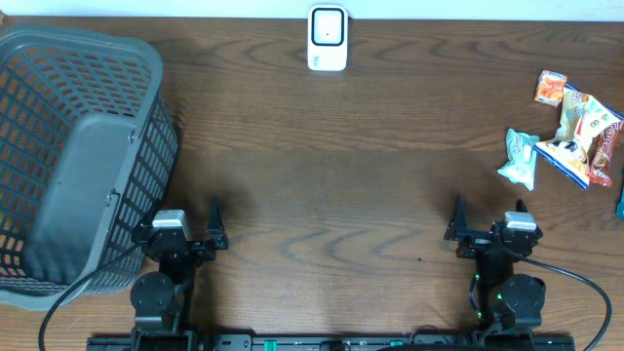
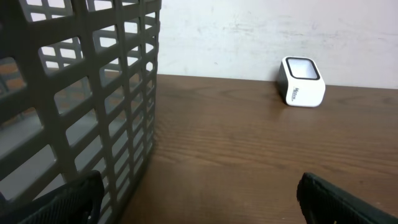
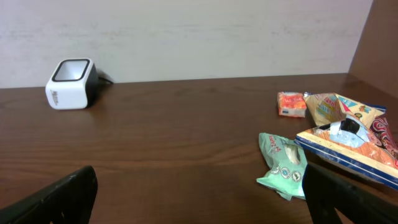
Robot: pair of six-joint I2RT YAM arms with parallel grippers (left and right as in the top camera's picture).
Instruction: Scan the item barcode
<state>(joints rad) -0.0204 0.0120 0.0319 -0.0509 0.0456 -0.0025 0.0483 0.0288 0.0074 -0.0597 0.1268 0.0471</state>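
A white barcode scanner (image 1: 328,39) stands at the table's far edge, also seen in the left wrist view (image 2: 303,81) and the right wrist view (image 3: 70,83). Snack packets lie at the right: a mint-green packet (image 1: 520,158) (image 3: 284,164), a blue and yellow bag (image 1: 577,136) (image 3: 346,138) and a small orange packet (image 1: 551,88) (image 3: 291,104). My left gripper (image 1: 181,222) (image 2: 199,202) rests open at the near left, beside the basket. My right gripper (image 1: 490,220) (image 3: 199,199) rests open at the near right, short of the mint-green packet. Neither holds anything.
A large grey plastic basket (image 1: 78,156) (image 2: 81,93) fills the left side of the table, close against my left gripper. A red packet (image 1: 604,156) lies at the far right edge. Bare wood spans the middle between the arms and the scanner.
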